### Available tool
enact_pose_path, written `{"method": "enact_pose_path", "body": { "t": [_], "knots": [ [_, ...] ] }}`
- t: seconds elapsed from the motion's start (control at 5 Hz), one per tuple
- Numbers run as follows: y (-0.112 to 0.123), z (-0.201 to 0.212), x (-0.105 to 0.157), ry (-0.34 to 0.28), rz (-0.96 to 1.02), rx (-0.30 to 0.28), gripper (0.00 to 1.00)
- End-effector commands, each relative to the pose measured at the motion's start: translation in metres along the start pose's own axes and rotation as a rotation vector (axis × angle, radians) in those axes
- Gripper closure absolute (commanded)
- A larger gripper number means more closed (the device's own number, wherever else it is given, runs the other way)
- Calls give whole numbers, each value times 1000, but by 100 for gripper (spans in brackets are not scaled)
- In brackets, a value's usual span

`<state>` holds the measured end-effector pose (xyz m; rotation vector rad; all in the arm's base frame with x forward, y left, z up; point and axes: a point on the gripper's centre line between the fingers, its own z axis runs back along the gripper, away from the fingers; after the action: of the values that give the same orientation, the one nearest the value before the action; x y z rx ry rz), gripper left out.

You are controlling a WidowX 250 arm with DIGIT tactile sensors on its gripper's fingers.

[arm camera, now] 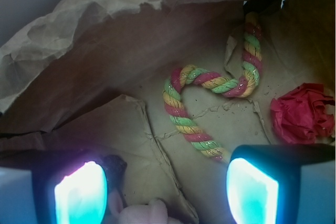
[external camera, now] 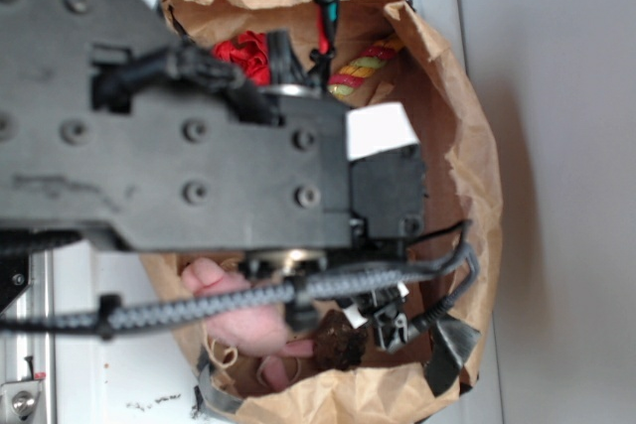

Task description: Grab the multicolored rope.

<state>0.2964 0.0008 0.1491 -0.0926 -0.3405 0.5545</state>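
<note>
Approach step: my gripper (arm camera: 167, 192) hangs spread and empty above the rope (arm camera: 195, 113); next, descend to straddle its near end.

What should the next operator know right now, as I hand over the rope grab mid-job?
Gripper: jaws open, holding nothing, hanging above the floor of the paper bag.
Rope: lies free in an S-curve on the bag floor, its near end between the jaws and a bit ahead, close to the right finger.
Red fabric flower: right of the rope, apart from it.
Pink plush toy: at the other end of the bag.
Done: arm is over the bag, roughly lined up.
Left: lower, close on the rope, lift.
</note>
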Motion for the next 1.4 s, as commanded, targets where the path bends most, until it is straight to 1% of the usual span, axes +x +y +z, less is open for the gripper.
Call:
{"method": "enact_pose_path", "body": {
  "t": [0.0, 0.6, 0.8, 1.2],
  "knots": [
    [5, 13, 13, -45, 30, -16, 0],
    [5, 13, 13, -45, 30, -16, 0],
    [8, -17, 19, -89, 23, 13, 0],
    [22, -37, 32, -140, 13, -1, 0]
  ]
}}
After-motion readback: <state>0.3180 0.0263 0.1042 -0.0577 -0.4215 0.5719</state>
